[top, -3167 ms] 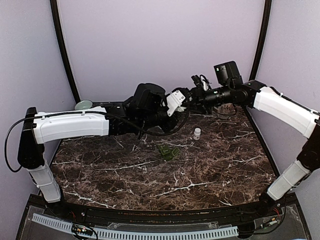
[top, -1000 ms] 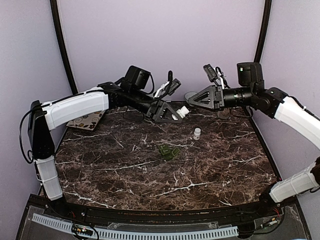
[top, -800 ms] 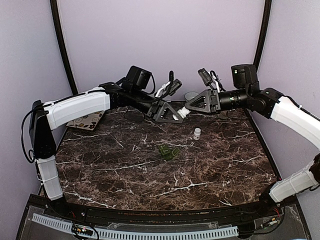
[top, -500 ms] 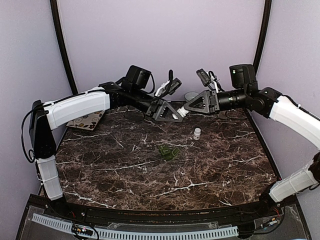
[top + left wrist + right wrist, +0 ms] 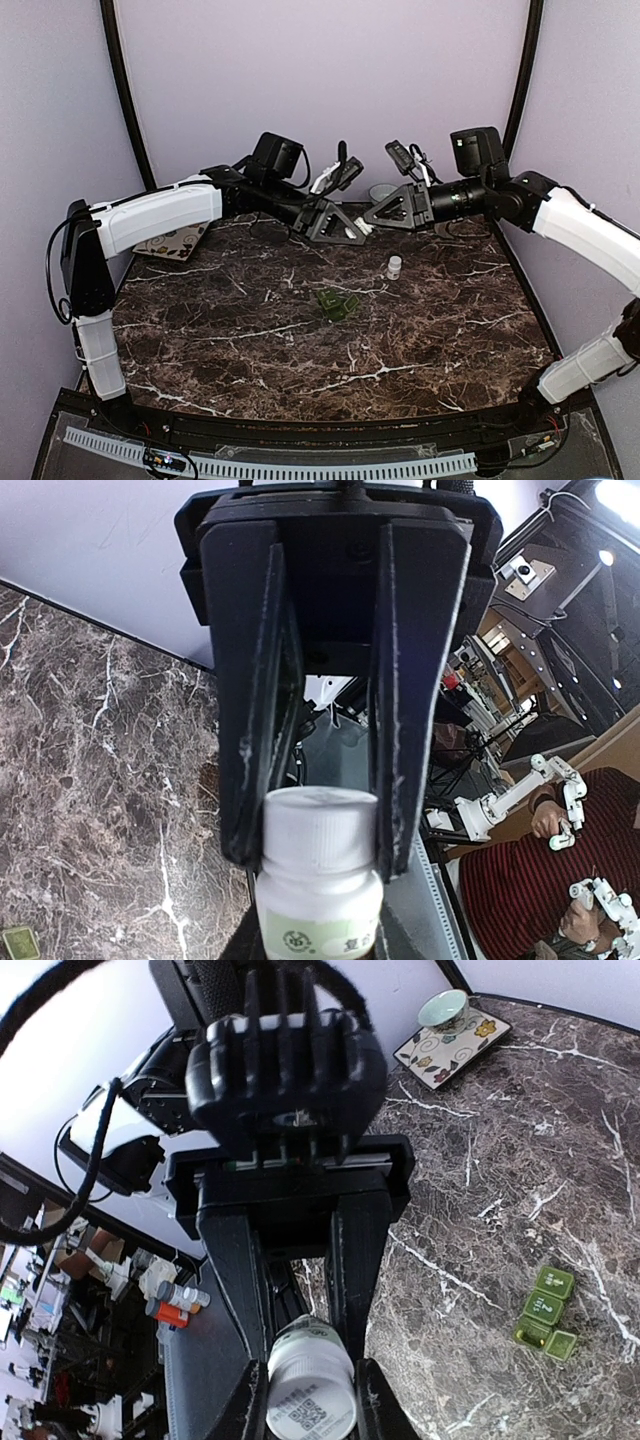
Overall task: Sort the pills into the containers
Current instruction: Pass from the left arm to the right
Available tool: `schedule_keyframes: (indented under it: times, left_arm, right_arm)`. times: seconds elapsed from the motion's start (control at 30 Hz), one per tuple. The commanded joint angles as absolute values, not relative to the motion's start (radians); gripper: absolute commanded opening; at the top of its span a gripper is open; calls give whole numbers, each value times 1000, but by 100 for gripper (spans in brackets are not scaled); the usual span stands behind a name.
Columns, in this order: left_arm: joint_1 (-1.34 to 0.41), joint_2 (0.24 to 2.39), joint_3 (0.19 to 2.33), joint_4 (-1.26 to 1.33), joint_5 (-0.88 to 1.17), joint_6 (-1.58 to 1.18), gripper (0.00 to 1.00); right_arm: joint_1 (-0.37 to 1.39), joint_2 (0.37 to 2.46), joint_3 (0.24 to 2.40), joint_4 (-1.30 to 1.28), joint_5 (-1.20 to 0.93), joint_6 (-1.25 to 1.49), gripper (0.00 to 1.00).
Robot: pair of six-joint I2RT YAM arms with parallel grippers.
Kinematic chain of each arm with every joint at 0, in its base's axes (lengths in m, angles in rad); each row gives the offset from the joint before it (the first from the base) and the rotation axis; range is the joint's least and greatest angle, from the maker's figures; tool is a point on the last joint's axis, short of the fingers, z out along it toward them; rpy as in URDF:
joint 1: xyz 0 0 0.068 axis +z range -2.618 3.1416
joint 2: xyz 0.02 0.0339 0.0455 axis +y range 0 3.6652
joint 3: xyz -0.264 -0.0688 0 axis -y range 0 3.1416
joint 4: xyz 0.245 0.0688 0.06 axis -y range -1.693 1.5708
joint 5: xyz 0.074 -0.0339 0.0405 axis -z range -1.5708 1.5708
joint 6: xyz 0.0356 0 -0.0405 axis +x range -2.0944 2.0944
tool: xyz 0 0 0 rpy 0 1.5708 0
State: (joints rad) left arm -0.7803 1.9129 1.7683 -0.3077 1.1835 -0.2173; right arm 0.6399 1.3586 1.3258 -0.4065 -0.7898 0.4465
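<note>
Both arms meet in the air over the far middle of the dark marble table (image 5: pixel 300 350), near its far edge and well apart from both side edges. The widest bare marble is the near half, from the green plastic pill organiser (image 5: pixel 337 303) down to the near edge. A small white vial (image 5: pixel 394 266) stands near the organiser on its right, below the right arm. A patterned square tray (image 5: pixel 165 242) sits at the far-left edge, and a grey bowl (image 5: pixel 381 190) at the far edge behind the pincers. The left pincer (image 5: pixel 320 855) is nearly closed, pinching the body of the white plastic pill bottle with a green label (image 5: pixel 320 900), which is off the table. The right pincer (image 5: pixel 310 1400) is narrow, its fingers touching the bottle's cap on both sides.
</note>
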Motion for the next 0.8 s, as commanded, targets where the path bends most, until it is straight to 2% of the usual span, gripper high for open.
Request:
schedule_keyframes:
  times: [0.0,0.13,0.3,0.37,0.57,0.77]
  left_arm:
    - [-772,1908,1809,-297,1188,-204,0]
    - [-772,1900,1831,-352,1096,-146,0]
    - [-783,1850,1805,-320,886,-96,0]
    - [-811,1836,1807,-324,763,-47,0]
    - [-951,1812,1796,-281,184,105,0]
    - [-1004,1803,1743,-184,-78,153,0]
  right_arm:
    - [650,1369,1371,-396,-809,432,9]
    - [651,1371,1373,-372,-815,469,5]
    - [650,1410,1394,-368,-798,549,3]
    - [650,1434,1406,-382,-784,580,2]
    - [655,1503,1454,-431,-735,624,1]
    - [658,1525,1481,-456,-712,627,0]
